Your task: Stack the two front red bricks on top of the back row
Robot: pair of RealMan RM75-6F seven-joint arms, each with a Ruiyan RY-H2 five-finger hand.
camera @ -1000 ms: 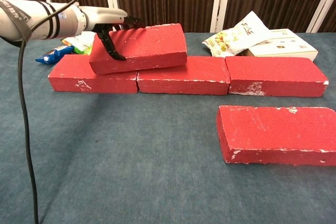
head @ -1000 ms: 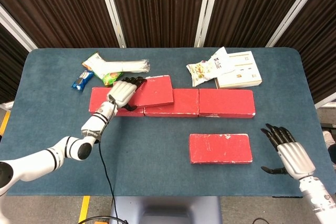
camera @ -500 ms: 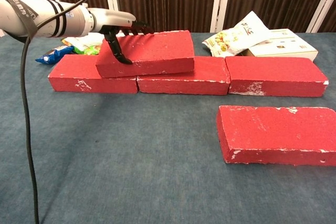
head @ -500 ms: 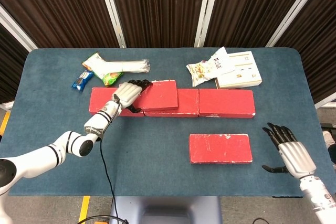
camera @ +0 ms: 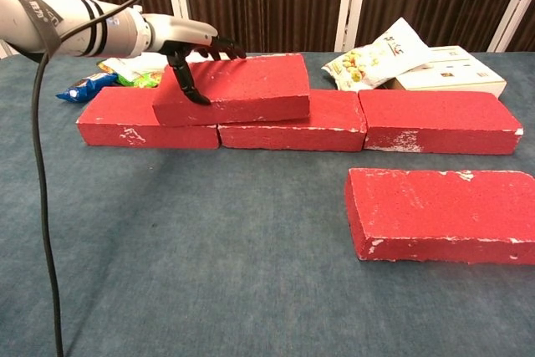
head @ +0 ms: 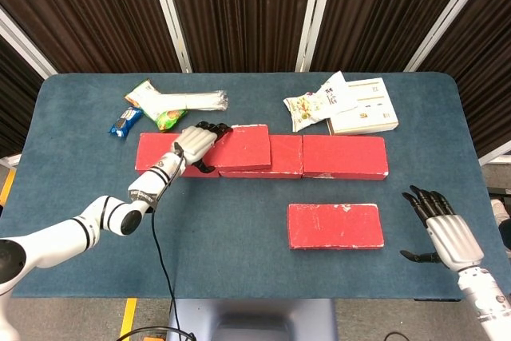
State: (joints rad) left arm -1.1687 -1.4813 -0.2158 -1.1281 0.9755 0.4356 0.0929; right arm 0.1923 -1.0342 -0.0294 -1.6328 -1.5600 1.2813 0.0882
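Dark brown pleated curtains with white frames hung behind a blue felt-covered table (head: 72,189). Across its middle lay a back row of 3 red rectangular bricks (head: 343,157) set end to end. A 4th red brick (camera: 234,88) rested on top of that row, bridging the leftmost and middle bricks. The left hand (head: 195,143) gripped this upper brick at its left end, dark fingers (camera: 219,46) over the top and the thumb down the front face. In front of the row, towards its right end, 1 red brick (head: 335,225) lay flat on the felt, well apart. Right of that brick, the right hand (head: 441,229) hovered with fingers spread, holding nothing.
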